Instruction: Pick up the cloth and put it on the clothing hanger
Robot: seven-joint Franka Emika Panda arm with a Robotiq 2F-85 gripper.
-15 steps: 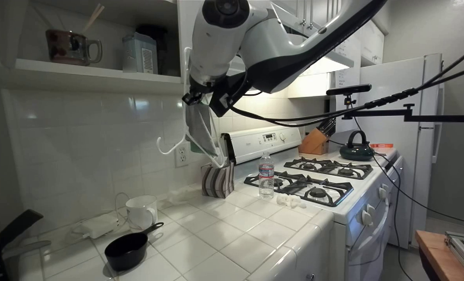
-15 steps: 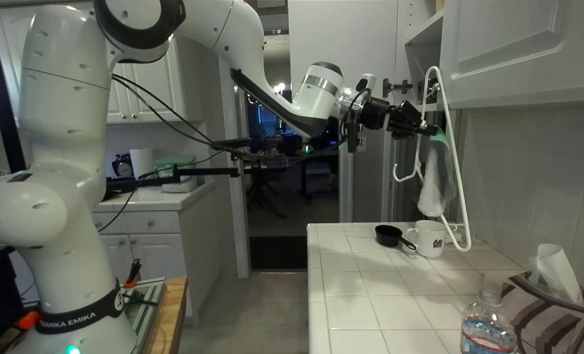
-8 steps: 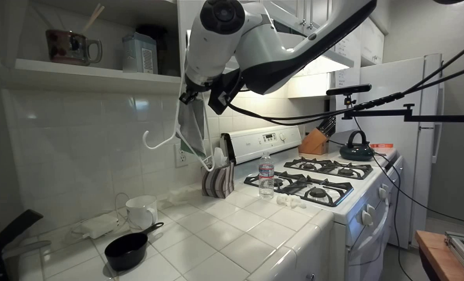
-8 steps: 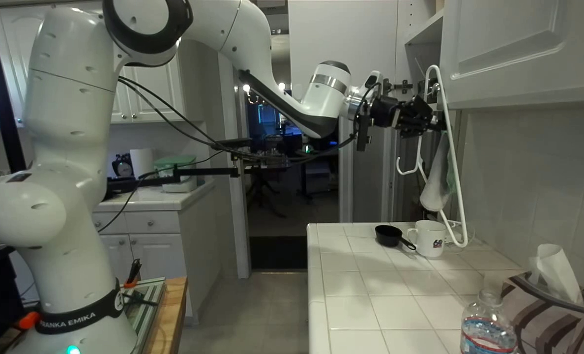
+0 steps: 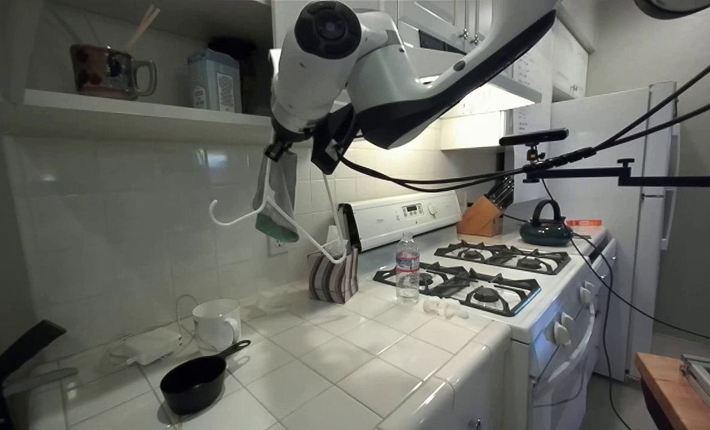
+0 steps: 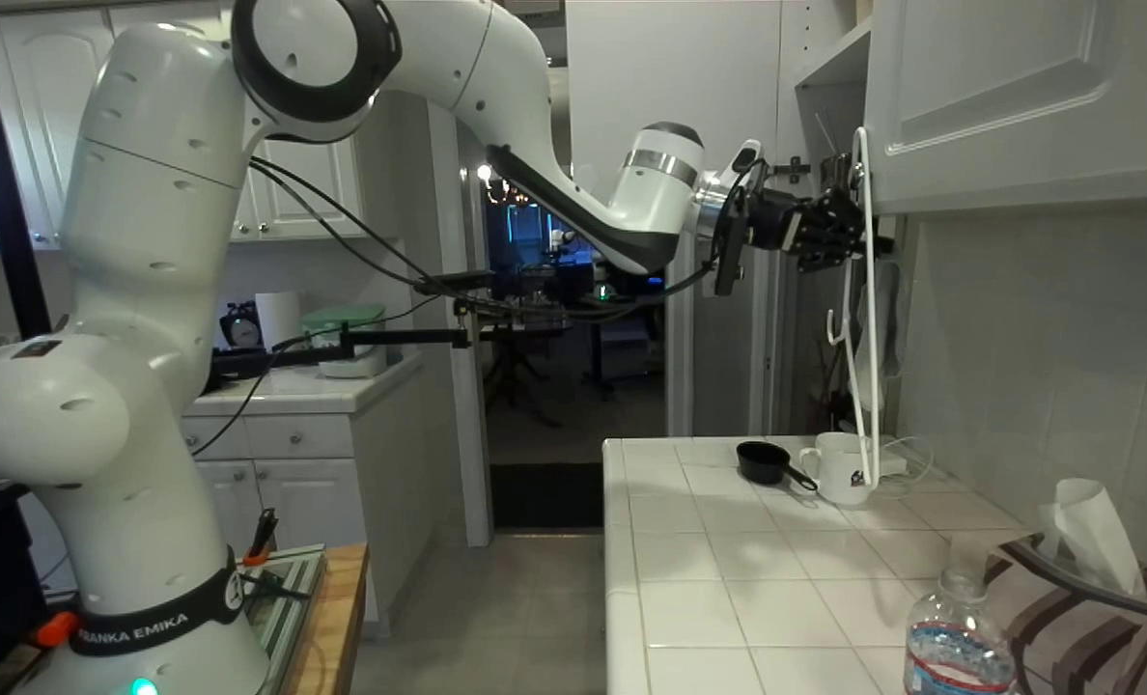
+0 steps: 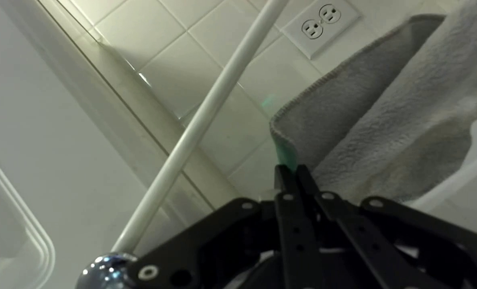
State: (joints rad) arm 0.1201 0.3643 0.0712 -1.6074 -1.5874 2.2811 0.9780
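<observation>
Gray cloth (image 7: 399, 112) hangs from the gripper (image 7: 292, 170), its edge pinched between the fingertips (image 7: 284, 180), just past a white hanger (image 7: 205, 116) toward the tiled wall (image 5: 122, 227). The hanger dangles at a chrome knob (image 7: 104, 275); below, before me, a black pan (image 5: 193, 385) and a white mug (image 5: 211, 325) stand close together on the counter (image 5: 343, 358).

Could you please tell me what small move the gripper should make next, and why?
I'd probably lower the gripper slightly, without opening it, so the cloth can settle onto the hanger. The gripper appears to reach through the hanger, pinching only an edge of the cloth, which dangles below; I can't tell whether the hanger supports any of it.
</observation>
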